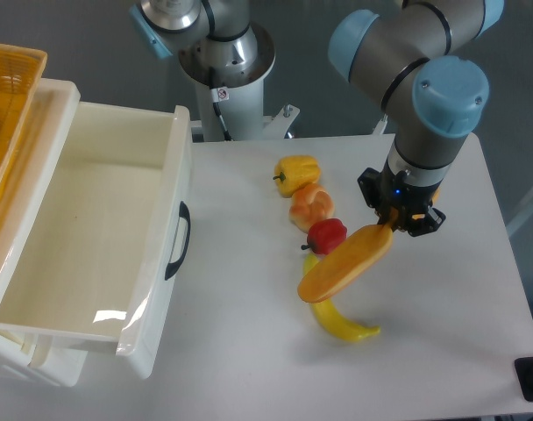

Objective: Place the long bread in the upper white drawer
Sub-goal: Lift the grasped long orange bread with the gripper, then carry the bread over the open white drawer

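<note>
Camera view from above shows my pincer [398, 224] clamped on one tapered end of the long bread [347, 262], with my grey and blue arm [424, 96] rising behind it. I hold the loaf lifted off the counter [442, 342], tilted so its free end points down and to the left. That free end hangs over the curved yellow banana [341, 323], which lies on the counter below. Just beside the loaf's upper edge sits a red apple-like fruit [327, 235]; whether the two touch I cannot tell. Next up the row come a small orange bun [311, 205] and then a yellow pepper [297, 174], each close against its neighbour. Well apart to the left stands the upper white drawer [82, 228], pulled open, its inside bare and glossy, its black curved handle [179, 241] on the front panel facing the fruit. At the far left edge, a yellow woven basket [8, 96] rests on top of the drawer unit.
</note>
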You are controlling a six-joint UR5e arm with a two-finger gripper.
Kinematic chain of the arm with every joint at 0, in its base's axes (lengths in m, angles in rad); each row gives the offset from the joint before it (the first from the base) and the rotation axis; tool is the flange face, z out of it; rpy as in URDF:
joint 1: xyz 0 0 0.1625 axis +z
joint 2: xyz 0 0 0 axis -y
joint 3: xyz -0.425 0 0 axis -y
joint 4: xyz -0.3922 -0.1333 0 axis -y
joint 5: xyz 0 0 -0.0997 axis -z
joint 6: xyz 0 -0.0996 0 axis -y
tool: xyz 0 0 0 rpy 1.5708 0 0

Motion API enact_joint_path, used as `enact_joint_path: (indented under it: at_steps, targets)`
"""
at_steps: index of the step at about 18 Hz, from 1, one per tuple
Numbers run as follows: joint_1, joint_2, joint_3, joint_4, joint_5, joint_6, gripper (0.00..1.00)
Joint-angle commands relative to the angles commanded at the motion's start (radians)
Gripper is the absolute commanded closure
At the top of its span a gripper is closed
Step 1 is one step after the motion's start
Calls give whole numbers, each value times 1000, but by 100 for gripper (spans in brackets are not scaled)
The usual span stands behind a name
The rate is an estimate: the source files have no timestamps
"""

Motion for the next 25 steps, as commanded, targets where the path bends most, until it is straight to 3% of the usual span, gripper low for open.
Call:
enact_joint_path:
  at_steps: [11,15,25]
  targets:
    - [-9,6,-8,-2,-40,-49,95]
    - [-23,70,-8,-11,-113,-123,96]
    - [-113,273,-8,-129,-230,-320,96]
